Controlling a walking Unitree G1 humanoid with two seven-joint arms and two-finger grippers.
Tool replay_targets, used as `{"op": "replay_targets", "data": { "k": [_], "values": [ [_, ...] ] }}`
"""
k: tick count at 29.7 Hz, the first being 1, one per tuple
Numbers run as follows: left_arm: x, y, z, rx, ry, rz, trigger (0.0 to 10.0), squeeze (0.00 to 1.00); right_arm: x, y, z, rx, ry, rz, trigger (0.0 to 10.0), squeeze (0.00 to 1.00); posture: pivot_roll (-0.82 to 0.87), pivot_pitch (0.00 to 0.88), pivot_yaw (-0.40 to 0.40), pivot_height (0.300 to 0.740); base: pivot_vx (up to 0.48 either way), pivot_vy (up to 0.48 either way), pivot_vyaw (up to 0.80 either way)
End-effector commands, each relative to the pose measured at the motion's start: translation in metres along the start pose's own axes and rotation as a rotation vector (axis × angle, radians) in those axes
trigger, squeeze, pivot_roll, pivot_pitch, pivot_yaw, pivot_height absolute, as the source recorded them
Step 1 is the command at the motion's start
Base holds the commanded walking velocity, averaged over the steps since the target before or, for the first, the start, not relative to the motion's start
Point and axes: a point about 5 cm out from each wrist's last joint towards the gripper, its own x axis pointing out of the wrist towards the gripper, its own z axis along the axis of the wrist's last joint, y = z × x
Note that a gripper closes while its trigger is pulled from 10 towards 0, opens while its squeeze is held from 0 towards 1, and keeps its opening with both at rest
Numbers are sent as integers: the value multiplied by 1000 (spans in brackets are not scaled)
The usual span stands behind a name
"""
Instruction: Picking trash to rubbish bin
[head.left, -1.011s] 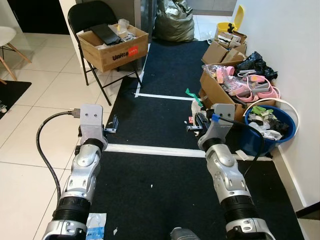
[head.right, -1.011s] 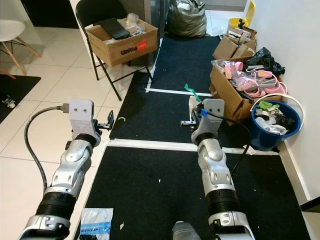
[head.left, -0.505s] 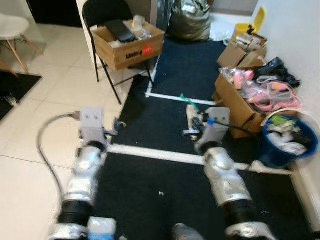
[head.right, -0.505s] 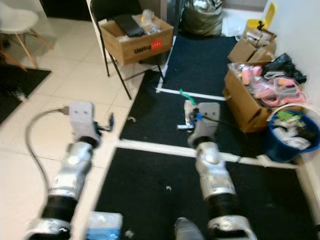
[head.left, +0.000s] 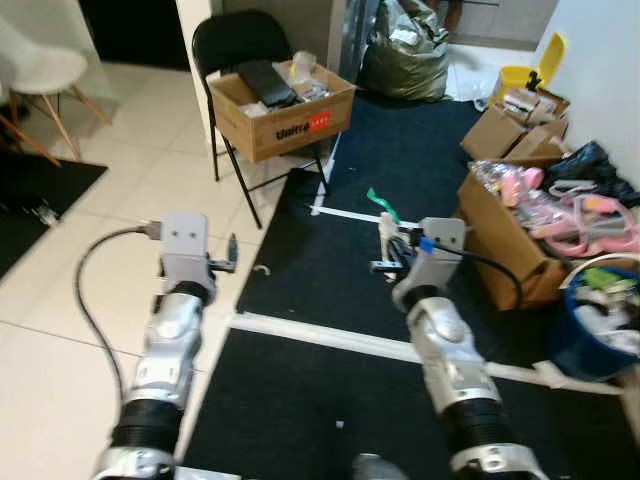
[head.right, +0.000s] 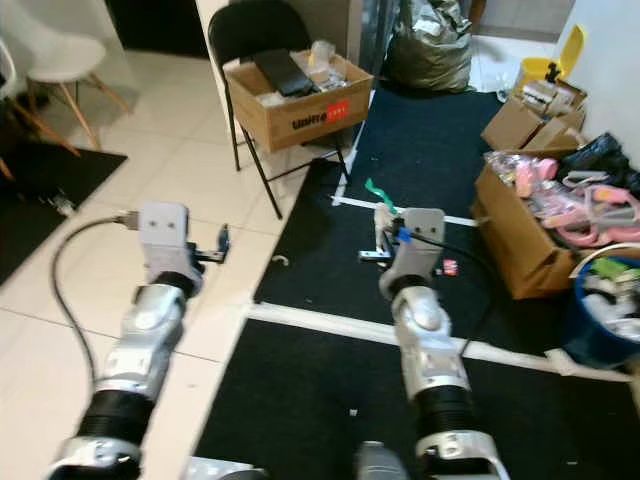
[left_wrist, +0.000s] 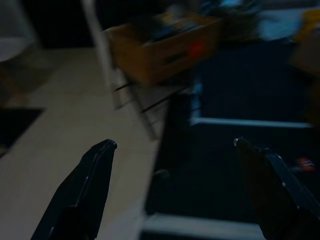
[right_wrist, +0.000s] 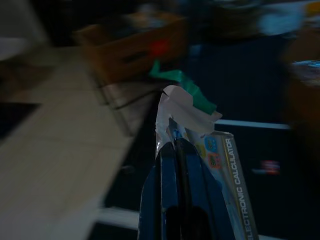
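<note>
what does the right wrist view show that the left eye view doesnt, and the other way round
Right wrist view: the right gripper shut on a calculator package, its printed lettering readable. Left eye view: the left gripper held forward, the blue bin of trash by the wall, a white chair. Both share the cardboard box on the black folding chair and the dark mat.

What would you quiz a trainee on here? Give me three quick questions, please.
1. True or false: the right gripper is empty.
2. How do the left gripper's fingers stand: A) spread apart, B) pressed together?
3. What sits on the black folding chair?

Key
1. False: its fingers are shut on a calculator package with a green scrap at its far end.
2. A.
3. A cardboard box of odds and ends.
</note>
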Motion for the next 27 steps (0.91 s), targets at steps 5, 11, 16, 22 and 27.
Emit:
{"op": "replay_targets", "data": {
  "k": [5, 11, 16, 22, 27],
  "values": [
    [2, -4, 2, 20, -4, -23, 10000, 0, 1, -6, 0, 17, -3, -32, 10000, 0, -73, 0, 18, 740, 316, 0, -800],
    [3, -4, 2, 21, -6, -24, 10000, 0, 1, -7, -1, 25, -3, -43, 10000, 0, -65, 0, 14, 740, 316, 0, -800],
    [2, -4, 2, 26, -5, -25, 10000, 0, 1, -9, -3, 35, 8, -60, 10000, 0, -66, 0, 12, 740, 316, 0, -593],
    [1, -4, 2, 23, -7, -26, 10000, 0, 1, -13, -4, 47, 11, -86, 10000, 0, -63, 0, 9, 740, 320, 0, 0],
    [-1, -4, 0, 24, -3, -25, 10000, 0, 0, -15, -4, 43, 7, -96, 10000, 0, -65, 0, 10, 740, 322, 0, 0]
  ]
}}
